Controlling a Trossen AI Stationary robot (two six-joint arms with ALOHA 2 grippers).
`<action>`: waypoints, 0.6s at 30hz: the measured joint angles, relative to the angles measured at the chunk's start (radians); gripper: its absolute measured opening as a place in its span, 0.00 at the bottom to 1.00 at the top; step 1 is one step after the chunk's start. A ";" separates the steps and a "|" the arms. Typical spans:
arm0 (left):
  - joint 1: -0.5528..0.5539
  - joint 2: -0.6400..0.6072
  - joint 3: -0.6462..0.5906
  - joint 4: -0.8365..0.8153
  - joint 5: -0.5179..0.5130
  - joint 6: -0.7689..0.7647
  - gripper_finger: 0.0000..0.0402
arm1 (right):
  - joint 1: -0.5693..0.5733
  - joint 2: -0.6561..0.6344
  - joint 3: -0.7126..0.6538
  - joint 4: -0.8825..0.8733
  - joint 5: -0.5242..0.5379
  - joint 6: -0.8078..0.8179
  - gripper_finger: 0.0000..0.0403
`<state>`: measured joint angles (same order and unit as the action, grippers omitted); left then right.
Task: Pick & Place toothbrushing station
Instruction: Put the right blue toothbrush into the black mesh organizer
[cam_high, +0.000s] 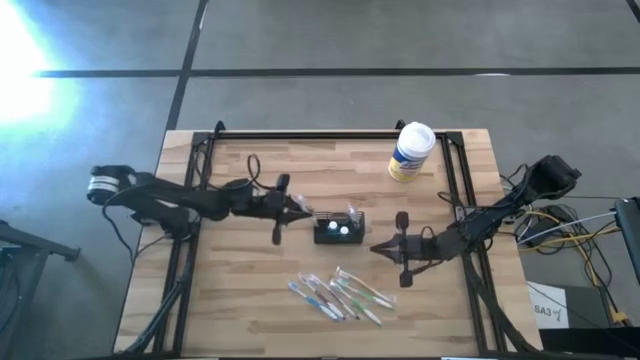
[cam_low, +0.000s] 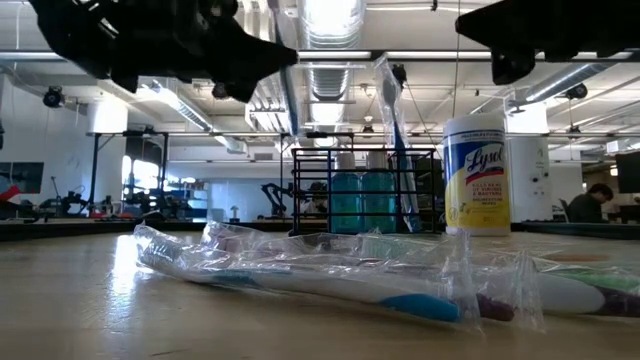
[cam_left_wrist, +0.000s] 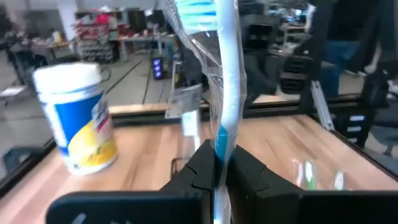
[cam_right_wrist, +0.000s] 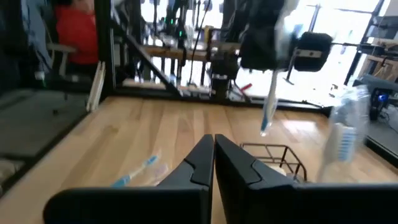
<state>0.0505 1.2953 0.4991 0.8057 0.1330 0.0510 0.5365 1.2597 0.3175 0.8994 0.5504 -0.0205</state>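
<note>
Left gripper (cam_left_wrist: 217, 163) pinching wrapped toothbrush (cam_left_wrist: 225, 93), hovering just left of black holder (cam_high: 339, 229). Right gripper (cam_right_wrist: 213, 155) pressed together, empty, waiting right of holder. Holder mid-table. Risks: loose wrapper snagging hole rim, brush tilting, missing hole, nudging holder.
</note>
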 joint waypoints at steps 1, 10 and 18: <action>0.000 0.015 0.005 -0.005 0.008 0.019 0.05 | 0.000 -0.003 -0.008 0.017 0.000 0.005 0.02; 0.002 0.153 0.104 -0.002 -0.023 0.073 0.05 | 0.000 -0.004 -0.055 0.024 -0.001 0.030 0.02; 0.011 0.203 0.107 -0.007 -0.048 0.089 0.05 | 0.000 -0.001 -0.056 0.024 -0.006 0.029 0.02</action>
<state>0.0620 1.4979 0.6063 0.7986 0.0853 0.1396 0.5365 1.2583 0.2615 0.9237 0.5442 0.0082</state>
